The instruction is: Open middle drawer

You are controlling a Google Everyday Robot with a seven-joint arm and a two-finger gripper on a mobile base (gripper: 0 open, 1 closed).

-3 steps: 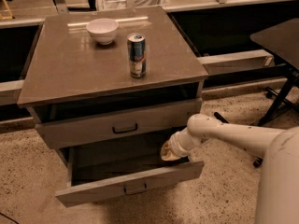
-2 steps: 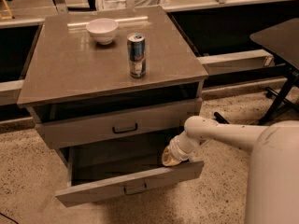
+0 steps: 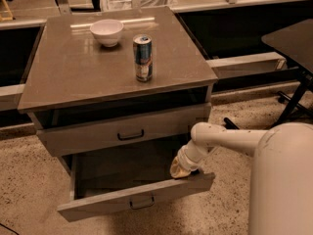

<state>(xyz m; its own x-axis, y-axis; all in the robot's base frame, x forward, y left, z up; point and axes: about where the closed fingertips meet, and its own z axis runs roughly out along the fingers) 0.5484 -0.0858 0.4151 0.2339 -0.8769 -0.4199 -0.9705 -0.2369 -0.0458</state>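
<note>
The middle drawer is a grey-brown drawer with a small black bar handle. It stands pulled far out of the cabinet, and its inside looks empty. My gripper reaches in from the right on a white arm. Its tan tip sits just behind the right end of the drawer's front panel, touching or nearly touching it. The drawer above, with its own black handle, stands out a little from the cabinet.
A white bowl and a blue-silver can stand on the cabinet's top. A dark table with black legs stands at the right. The floor is speckled. My white body fills the lower right.
My gripper has moved slightly down and toward the front. The middle drawer has come out a little further with it. The bowl and can have not moved.
</note>
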